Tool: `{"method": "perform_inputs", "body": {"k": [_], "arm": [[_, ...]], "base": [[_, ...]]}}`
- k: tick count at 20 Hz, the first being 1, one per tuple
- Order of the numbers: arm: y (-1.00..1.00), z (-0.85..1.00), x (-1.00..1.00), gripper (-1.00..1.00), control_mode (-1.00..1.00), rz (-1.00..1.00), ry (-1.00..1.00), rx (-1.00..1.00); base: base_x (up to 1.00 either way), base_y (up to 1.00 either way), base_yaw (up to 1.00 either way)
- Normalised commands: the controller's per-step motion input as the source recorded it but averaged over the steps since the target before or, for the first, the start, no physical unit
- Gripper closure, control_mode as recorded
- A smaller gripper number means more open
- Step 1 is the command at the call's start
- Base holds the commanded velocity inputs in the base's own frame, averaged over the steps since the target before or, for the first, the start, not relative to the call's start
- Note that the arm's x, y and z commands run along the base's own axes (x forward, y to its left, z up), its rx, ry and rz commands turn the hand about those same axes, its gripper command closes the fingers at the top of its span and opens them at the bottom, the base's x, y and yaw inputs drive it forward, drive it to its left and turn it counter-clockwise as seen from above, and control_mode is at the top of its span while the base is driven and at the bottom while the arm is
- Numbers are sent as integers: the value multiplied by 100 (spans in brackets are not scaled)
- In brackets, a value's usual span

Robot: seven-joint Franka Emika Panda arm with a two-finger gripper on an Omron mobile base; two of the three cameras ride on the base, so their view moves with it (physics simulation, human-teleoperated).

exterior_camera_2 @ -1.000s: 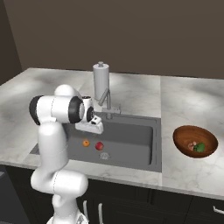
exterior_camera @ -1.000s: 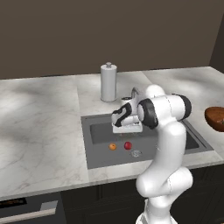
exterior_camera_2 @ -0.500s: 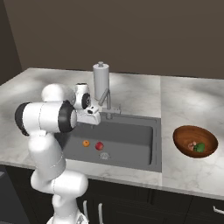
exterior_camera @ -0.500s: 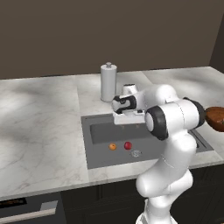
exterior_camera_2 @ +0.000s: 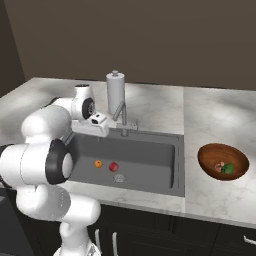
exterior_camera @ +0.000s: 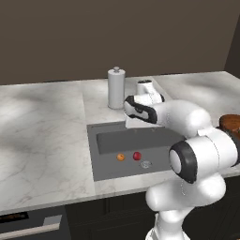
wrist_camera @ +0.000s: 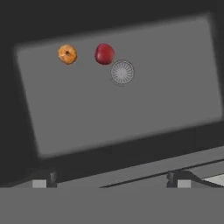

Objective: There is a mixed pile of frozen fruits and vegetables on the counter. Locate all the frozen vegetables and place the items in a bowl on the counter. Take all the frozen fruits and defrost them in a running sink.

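The hand (exterior_camera_2: 98, 131) hangs wide and empty over the sink's (exterior_camera_2: 150, 150) front edge. The orange (wrist_camera: 67, 54) and the apple (wrist_camera: 104, 54) (both round, no long axis) lie side by side near the drain (wrist_camera: 122, 72).

Over the last second the arm has swung back from above the middle of the sink (exterior_camera: 154, 140) toward its front edge. The pincer (exterior_camera_2: 97, 125), which a second ago hung over the basin floor above the orange (exterior_camera: 121, 157) and the apple (exterior_camera: 137, 155), now hangs high above the front rim, at about 7 o'clock from the faucet (exterior_camera_2: 122, 116). The elbow has dropped low and forward, bulking large in both base views.
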Motion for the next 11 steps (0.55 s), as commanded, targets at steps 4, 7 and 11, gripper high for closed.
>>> {"method": "perform_inputs", "body": {"k": [4, 7, 11], "arm": [[0, 33, -93, -100, -100, 1, -35, 0], [0, 26, -95, -100, -100, 1, -37, 1], [0, 27, -93, -100, -100, 1, -37, 1]], "base": [[0, 0, 0], [0, 0, 0], [0, 0, 0]]}}
